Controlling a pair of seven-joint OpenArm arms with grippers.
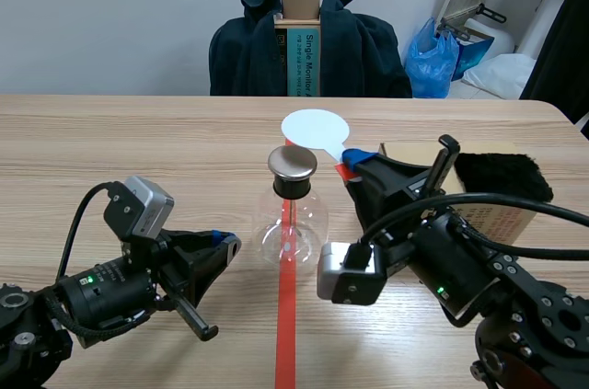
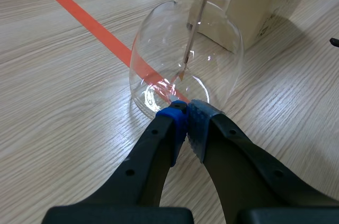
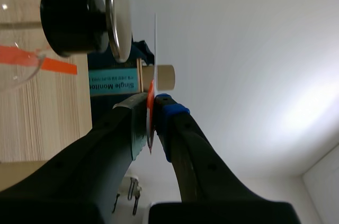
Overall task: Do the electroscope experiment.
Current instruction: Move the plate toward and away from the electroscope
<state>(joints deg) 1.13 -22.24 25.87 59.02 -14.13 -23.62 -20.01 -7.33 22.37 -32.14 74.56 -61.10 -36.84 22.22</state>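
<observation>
The electroscope is a clear glass flask (image 1: 293, 223) with a black stopper and a metal top disc (image 1: 293, 163), standing on the red tape line at mid-table. My left gripper (image 1: 225, 244) is shut on nothing, its blue pads (image 2: 179, 121) in the air a little left of the flask; a thin rod with foil (image 2: 189, 44) hangs inside. My right gripper (image 1: 354, 165) is shut on the red handle of a white round paddle (image 1: 316, 130), held just behind and above the top disc. In the right wrist view the paddle (image 3: 155, 38) shows edge-on beside the disc (image 3: 119, 17).
A cardboard box (image 1: 492, 214) with a black fur pad (image 1: 502, 176) on top stands to the flask's right, behind my right arm. A chair with a dark jacket (image 1: 308, 44) is across the table. A blue bag (image 1: 433, 58) lies beyond the far right edge.
</observation>
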